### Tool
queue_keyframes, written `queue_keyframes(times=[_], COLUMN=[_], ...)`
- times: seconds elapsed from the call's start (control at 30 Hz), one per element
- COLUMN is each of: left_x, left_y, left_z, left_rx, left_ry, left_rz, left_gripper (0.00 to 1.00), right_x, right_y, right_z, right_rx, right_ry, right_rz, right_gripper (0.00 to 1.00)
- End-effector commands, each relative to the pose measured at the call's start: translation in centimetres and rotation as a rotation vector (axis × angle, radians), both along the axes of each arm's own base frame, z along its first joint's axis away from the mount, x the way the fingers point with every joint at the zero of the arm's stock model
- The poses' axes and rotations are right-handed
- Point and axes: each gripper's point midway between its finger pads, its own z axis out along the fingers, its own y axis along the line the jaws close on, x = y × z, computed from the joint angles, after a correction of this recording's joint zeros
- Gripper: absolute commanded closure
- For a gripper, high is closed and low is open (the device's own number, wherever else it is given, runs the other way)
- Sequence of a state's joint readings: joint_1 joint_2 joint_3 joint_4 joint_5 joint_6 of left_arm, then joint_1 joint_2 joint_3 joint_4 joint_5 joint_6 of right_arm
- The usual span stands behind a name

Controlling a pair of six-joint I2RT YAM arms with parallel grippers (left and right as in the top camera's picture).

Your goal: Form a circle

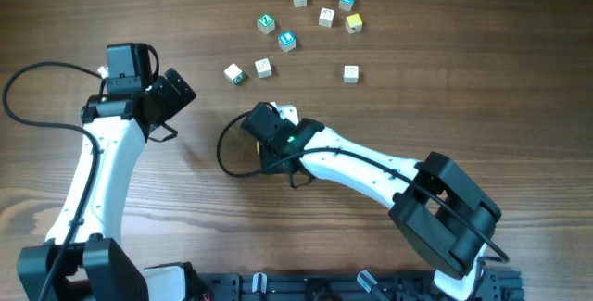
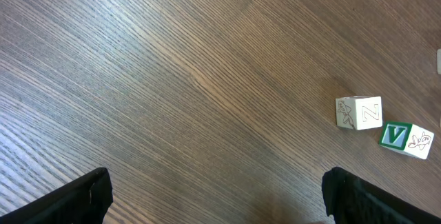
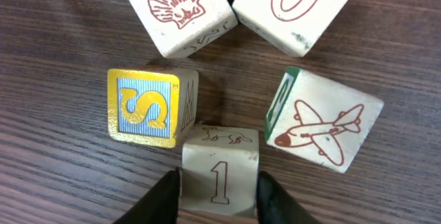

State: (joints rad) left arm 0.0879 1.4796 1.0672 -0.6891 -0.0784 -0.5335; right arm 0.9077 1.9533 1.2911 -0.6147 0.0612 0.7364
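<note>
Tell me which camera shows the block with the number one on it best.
The right wrist view: the number-one block sits large at bottom centre, its digit readable, gripped by the right hand. Overhead, the right hand covers it. The left wrist view misses it entirely.

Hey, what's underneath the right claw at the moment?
Five letter cubes in a ring, the 1 cube pinched in the right claw. Overhead, the claw covers nearly all of them.

Circle point(image 3: 148, 107) — its near cube point(image 3: 220, 158) between right hand point(image 3: 219, 198) fingers — loose cubes point(image 1: 287, 40) beyond.
</note>
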Motion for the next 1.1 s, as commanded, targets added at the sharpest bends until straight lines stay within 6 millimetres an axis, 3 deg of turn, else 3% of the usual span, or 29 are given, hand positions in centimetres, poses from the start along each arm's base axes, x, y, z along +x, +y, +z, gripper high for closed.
queue_keyframes(times=[0.0,0.13,0.33,1.07], left_x=[0.31,0.31,0.31,0.31], left_y=[0.19,0.19,0.19,0.19], left_z=[0.66,0.66,0.66,0.66], left_rx=[0.007,0.007,0.007,0.007], left_ry=[-0.018,-0.018,-0.018,-0.018], left_rz=[0.003,0.003,0.003,0.003], left_gripper=[0.00,0.00,0.00,0.00], right_x=[0.74,0.62,0.30,0.97], right_y=[-0.01,-0.01,0.18,0.05], right_z=[-0.02,-0.05,-0.09,0.06], right_rx=[-0.013,-0.013,-0.002,-0.012], right_ry=[-0.025,-0.019,-0.001,-0.036], right_rz=[-0.010,-0.008,-0.002,-0.011], right_gripper=[0.59,0.58,0.71,0.69])
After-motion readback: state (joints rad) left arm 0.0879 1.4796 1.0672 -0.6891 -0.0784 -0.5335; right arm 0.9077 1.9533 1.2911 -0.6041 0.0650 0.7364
